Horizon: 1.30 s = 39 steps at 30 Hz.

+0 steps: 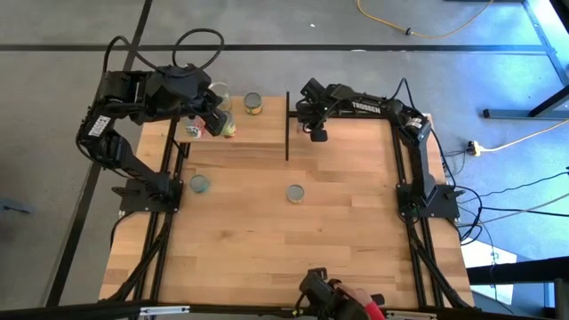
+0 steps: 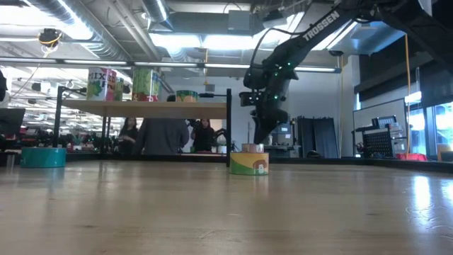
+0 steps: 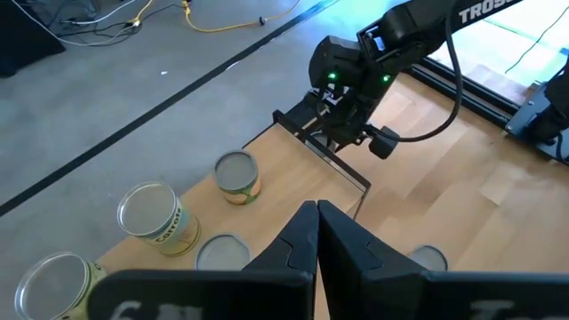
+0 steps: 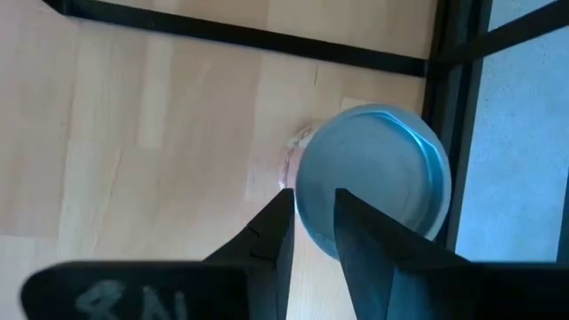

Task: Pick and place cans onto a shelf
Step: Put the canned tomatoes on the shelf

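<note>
Light-wood counter [image 1: 267, 231] carries three loose cans [image 1: 295, 193]; others sit on the shelf [image 1: 258, 129]. Right hand [image 1: 316, 135] hangs over the far edge, fingers slightly parted, apparently above a can [image 4: 373, 169]: centre it before descending. Left hand [image 3: 316, 236], clenched empty, waits over the shelf.

The shelf [image 1: 240, 133] stands at the table's [image 1: 338, 258] far left part, its upright panel [image 1: 287, 125] at its right end. 4 cans [image 1: 253, 103] stand on it. 3 more stand on the tabletop, 1 [image 1: 199, 184] left of the others [image 1: 295, 193], well apart.
</note>
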Motion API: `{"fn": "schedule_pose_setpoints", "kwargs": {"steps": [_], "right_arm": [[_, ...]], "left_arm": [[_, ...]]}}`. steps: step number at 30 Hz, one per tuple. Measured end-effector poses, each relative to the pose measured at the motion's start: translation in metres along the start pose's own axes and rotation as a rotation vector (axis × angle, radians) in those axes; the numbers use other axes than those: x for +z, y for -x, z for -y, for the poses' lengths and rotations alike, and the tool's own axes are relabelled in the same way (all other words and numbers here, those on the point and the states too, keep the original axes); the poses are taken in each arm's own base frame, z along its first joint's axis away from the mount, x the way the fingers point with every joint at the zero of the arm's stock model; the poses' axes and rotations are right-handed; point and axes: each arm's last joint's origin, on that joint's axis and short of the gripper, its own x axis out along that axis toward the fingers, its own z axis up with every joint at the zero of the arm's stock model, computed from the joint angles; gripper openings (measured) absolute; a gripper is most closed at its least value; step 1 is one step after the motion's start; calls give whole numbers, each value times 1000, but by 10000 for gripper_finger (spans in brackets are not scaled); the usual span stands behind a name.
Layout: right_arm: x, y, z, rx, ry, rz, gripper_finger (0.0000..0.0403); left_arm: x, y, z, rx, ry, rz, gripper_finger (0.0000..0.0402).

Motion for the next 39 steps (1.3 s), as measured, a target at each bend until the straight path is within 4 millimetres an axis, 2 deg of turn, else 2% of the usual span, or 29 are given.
{"fn": "schedule_pose_setpoints", "kwargs": {"steps": [6, 15, 17, 22, 27, 33, 39], "right_arm": [[-1, -3, 1, 6, -5, 3, 84], [-2, -21, 3, 24, -13, 11, 84], [-2, -22, 4, 15, -10, 20, 74], [-1, -22, 5, 6, -32, 33, 14], [-2, -20, 5, 9, -53, 30, 7], [-5, -3, -1, 33, -66, -22, 6], [-5, 29, -5, 3, -69, -51, 6]], "left_arm": [[0, 0, 0, 0, 0, 0, 0], [0, 0, 0, 0, 0, 0, 0], [0, 0, 0, 0, 0, 0, 0], [0, 0, 0, 0, 0, 0, 0], [0, 0, 0, -1, 0, 0, 0], [0, 0, 0, -2, 0, -1, 0], [0, 0, 0, -3, -1, -1, 0]]}}
